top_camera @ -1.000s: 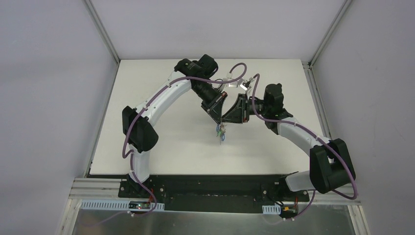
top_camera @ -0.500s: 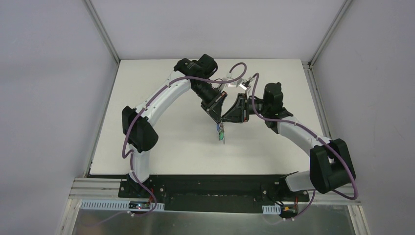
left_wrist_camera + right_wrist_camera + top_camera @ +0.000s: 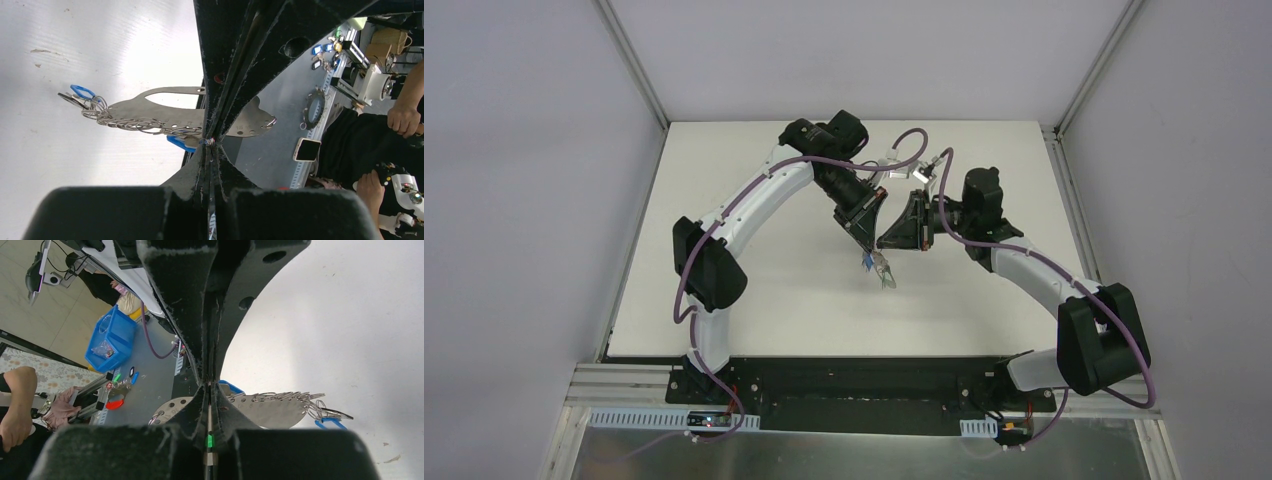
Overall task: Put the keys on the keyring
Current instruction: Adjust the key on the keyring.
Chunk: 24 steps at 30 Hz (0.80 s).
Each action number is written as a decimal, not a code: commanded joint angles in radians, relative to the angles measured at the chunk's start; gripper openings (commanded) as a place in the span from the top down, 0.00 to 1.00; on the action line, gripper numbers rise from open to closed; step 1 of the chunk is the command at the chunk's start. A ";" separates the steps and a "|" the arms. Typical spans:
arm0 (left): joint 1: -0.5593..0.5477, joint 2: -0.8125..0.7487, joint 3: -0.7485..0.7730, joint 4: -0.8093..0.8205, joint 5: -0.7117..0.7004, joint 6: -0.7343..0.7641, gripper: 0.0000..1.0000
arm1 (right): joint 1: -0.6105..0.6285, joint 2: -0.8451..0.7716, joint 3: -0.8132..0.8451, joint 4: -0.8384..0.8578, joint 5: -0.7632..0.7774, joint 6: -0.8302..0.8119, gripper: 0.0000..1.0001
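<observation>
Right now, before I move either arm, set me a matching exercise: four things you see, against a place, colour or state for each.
1 left gripper
2 keyring
3 blue key heads
4 table

A white
B one by the fingertips, one at the ring row's far end
C grey plate, held at its ring edge
D shut

Pairs: 1-D, 2-C, 3-B, 4-A

top view: keyring and blue key mere specks, rings unreadable | left wrist: right gripper fingers hide keyring's middle, left ones half the blue key | right wrist: right gripper hides keyring's middle; what it pinches cannot be told
</observation>
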 commanded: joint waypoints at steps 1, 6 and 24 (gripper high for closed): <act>-0.017 -0.009 0.013 -0.013 0.027 0.021 1.00 | 0.010 -0.020 0.063 0.050 0.003 0.011 1.00; -0.015 -0.044 -0.019 0.058 0.012 -0.010 0.91 | -0.017 -0.018 0.055 0.110 0.084 0.112 1.00; 0.020 -0.055 -0.038 0.149 -0.002 -0.092 0.74 | -0.075 -0.009 0.023 0.161 0.163 0.207 1.00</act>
